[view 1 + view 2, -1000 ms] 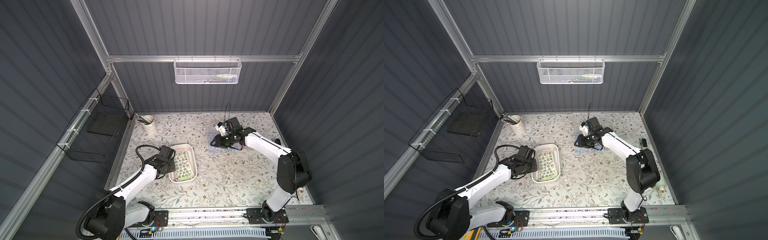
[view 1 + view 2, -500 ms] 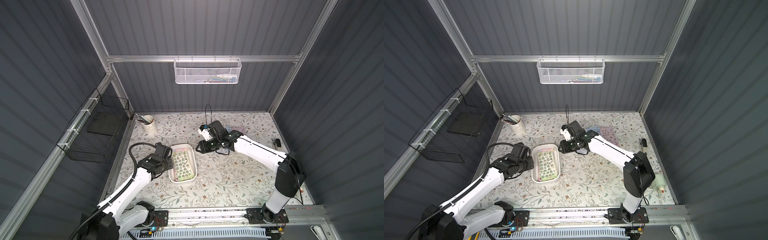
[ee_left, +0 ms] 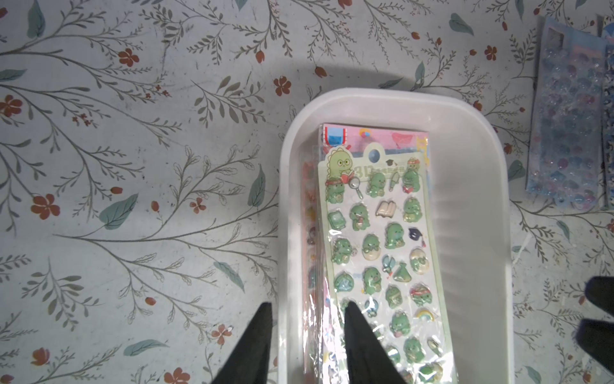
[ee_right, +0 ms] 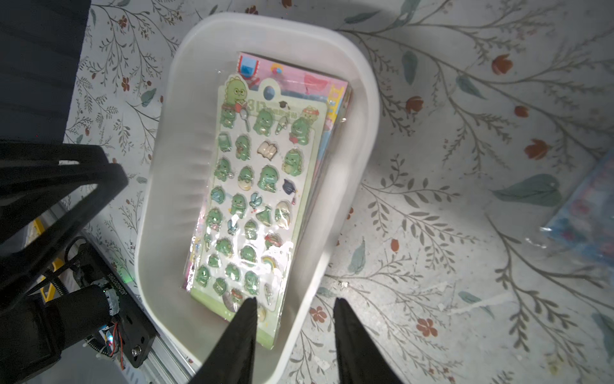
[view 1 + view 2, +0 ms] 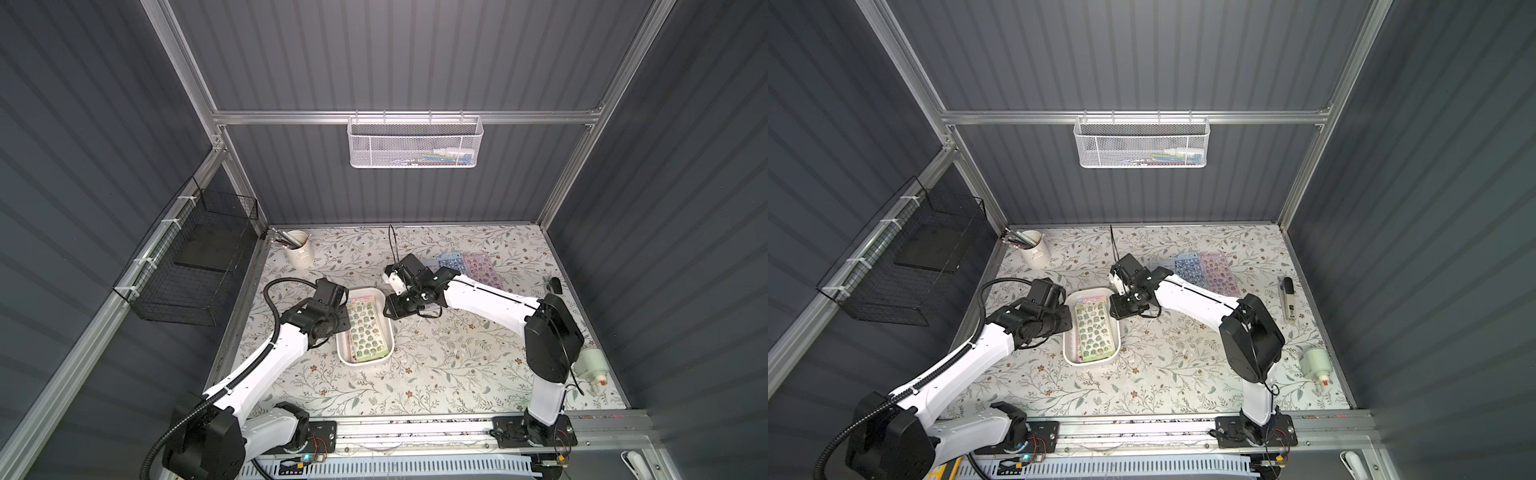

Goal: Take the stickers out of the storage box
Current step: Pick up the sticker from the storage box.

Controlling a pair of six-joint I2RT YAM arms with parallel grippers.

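- Storage box (image 3: 475,216): a white tray on the floral surface, with both arms gathered at it.
- Stickers (image 3: 378,239): stacked inside the storage box. A green dinosaur sheet lies on top, with a pink sheet (image 3: 375,136) showing under its header end.
- Blue sheet (image 5: 451,262) and pink sheet (image 5: 480,268): already out, lying side by side on the surface well apart from the storage box.
- Left fingers (image 3: 357,329): parted and grasping nothing. The storage box's long wall shows between them, one finger outside it and one over the stack.
- Right fingers (image 4: 244,325): parted and empty. One is over the green sheet's end, the other outside the storage box's wall.
- Risk: if either pair closes as placed, I expect it to clamp the wall and drag or tip the storage box rather than lift a sheet.
- Risk: the sleeves are glossy, so a sheet may slide free or two may come up together.
- Risk: both arms crowd one storage box and could knock each other.
- Hidden: I cannot tell how many sheets lie below, how high each pair hangs above the stack, or whether the left inner finger touches it.
- Hidden: in both top views the left arm covers one long wall of the storage box.
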